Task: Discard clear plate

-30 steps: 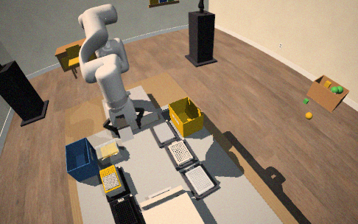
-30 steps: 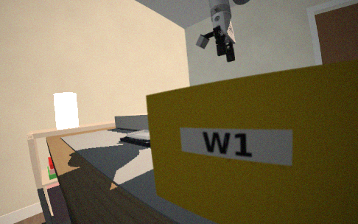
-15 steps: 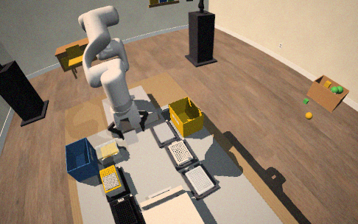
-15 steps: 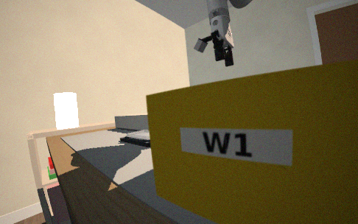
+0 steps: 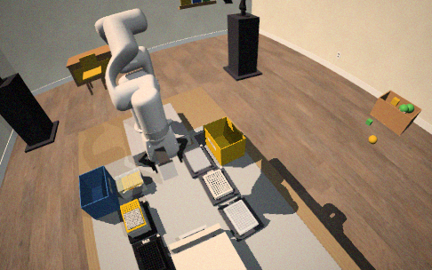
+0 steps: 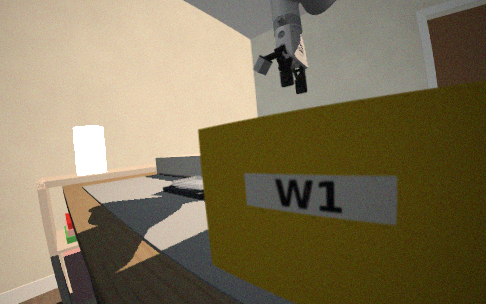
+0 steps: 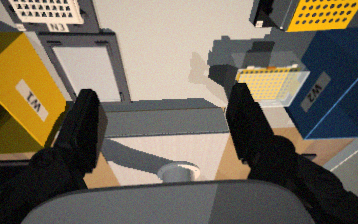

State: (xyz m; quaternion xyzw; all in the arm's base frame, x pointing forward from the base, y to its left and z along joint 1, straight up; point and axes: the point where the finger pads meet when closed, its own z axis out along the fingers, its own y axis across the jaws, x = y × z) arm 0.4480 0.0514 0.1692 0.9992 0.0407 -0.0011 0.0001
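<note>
The clear plate [image 5: 197, 160] lies flat in a dark nest beside the yellow bin W1 [image 5: 224, 139]. It also shows in the wrist view [image 7: 87, 65], with W1 [image 7: 25, 100] at the left edge. My gripper [image 5: 162, 156] hangs above the bench near the arm's base, left of the plate and apart from it. In the wrist view the gripper [image 7: 167, 127] is open wide and nothing is between its fingers. In the exterior view the gripper [image 6: 292, 75] hangs high behind W1 [image 6: 345, 200], which stands upright and fills the foreground.
Two more nests hold white well plates [image 5: 218, 183] [image 5: 241, 216]. The blue bin W2 [image 5: 95, 191] stands at the left, with a clear box of yellow tips [image 7: 270, 85] beside it and a yellow-topped box [image 5: 133, 216] further on. A beige unit [image 5: 204, 253] sits at the near end.
</note>
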